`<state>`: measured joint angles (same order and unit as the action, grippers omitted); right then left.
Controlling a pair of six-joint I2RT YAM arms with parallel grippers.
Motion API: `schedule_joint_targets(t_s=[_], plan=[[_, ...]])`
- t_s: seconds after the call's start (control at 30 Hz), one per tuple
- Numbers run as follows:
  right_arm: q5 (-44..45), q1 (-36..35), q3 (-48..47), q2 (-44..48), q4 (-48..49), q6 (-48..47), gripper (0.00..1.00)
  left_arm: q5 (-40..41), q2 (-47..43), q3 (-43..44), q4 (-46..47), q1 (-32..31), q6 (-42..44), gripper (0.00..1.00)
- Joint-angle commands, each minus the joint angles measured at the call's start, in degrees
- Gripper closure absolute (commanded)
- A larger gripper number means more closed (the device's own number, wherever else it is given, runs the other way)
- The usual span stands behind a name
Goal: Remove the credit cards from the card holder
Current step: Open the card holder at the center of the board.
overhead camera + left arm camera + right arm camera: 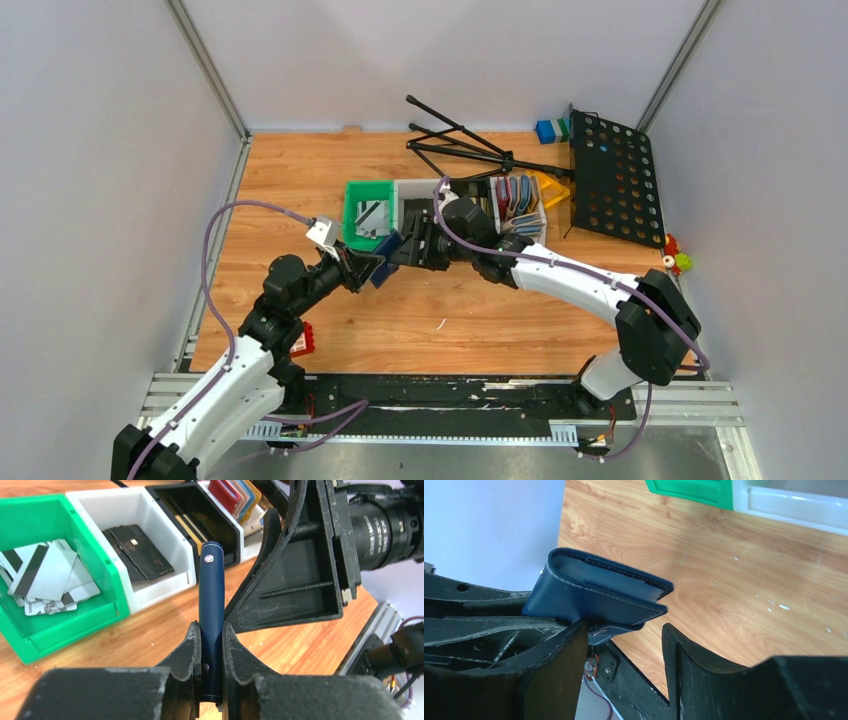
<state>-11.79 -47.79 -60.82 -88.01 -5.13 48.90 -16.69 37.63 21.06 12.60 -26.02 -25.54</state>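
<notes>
My left gripper (211,647) is shut on the navy-blue card holder (211,595), holding it closed and edge-up above the table; both also show in the top view, the gripper (362,268) and the holder (386,268). My right gripper (624,652) is open, its jaws facing the holder's (599,587) free end, with the clasp tab (611,628) beside its left finger (559,670). No card shows in the holder. Silver-grey striped credit cards (45,575) lie in the green bin (65,625), dark cards (137,550) in the white bin, tan-gold cards (192,530) in the black bin.
Red, blue and grey holders (515,193) stand upright in a tray right of the bins. A black perforated music-stand plate (615,180) and its tripod legs (460,140) lie at the back right. A small red object (302,340) sits by the left arm.
</notes>
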Motion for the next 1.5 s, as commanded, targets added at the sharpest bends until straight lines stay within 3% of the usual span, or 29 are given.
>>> schedule_joint_targets(t_s=[0.0,0.23,0.37,0.43,0.53,0.63,0.93,1.07,1.33,1.47], plan=[[10.4,3.2,6.0,2.4,-14.1,-5.4,0.46,2.0,-4.8,5.4,1.5,-0.3,4.9,1.0],[8.1,6.0,11.6,13.8,-11.0,-7.5,0.46,1.4,-3.4,5.0,1.9,-0.3,3.3,1.0],[0.2,6.0,11.9,16.7,-3.0,-8.6,0.41,1.2,-2.5,4.2,4.1,-0.3,-2.2,1.0],[-5.3,6.0,12.7,16.9,5.2,-8.1,0.35,1.1,-2.0,4.0,4.9,-0.3,-5.4,1.0],[-11.2,4.7,13.6,16.0,14.8,-6.7,0.12,0.5,-1.6,3.1,7.4,-0.3,-10.7,1.0],[-8.6,1.9,11.2,14.4,14.0,-7.2,0.05,-0.4,-0.9,1.6,11.8,-0.3,-15.6,1.0],[-5.3,0.7,11.3,13.0,19.3,-0.2,0.08,-2.8,0.5,-1.1,17.3,-0.3,-19.5,1.0],[-2.8,0.7,10.5,12.4,14.1,0.7,0.06,-2.4,-0.7,-2.4,18.9,-0.2,-21.0,1.0],[0.1,0.7,11.7,12.0,7.9,1.3,0.33,-2.8,-1.1,-2.8,20.4,-0.3,-21.8,1.0],[-0.6,0.7,13.2,12.7,7.3,1.8,0.39,-2.5,-1.4,-2.6,19.7,-0.3,-21.0,1.0]])
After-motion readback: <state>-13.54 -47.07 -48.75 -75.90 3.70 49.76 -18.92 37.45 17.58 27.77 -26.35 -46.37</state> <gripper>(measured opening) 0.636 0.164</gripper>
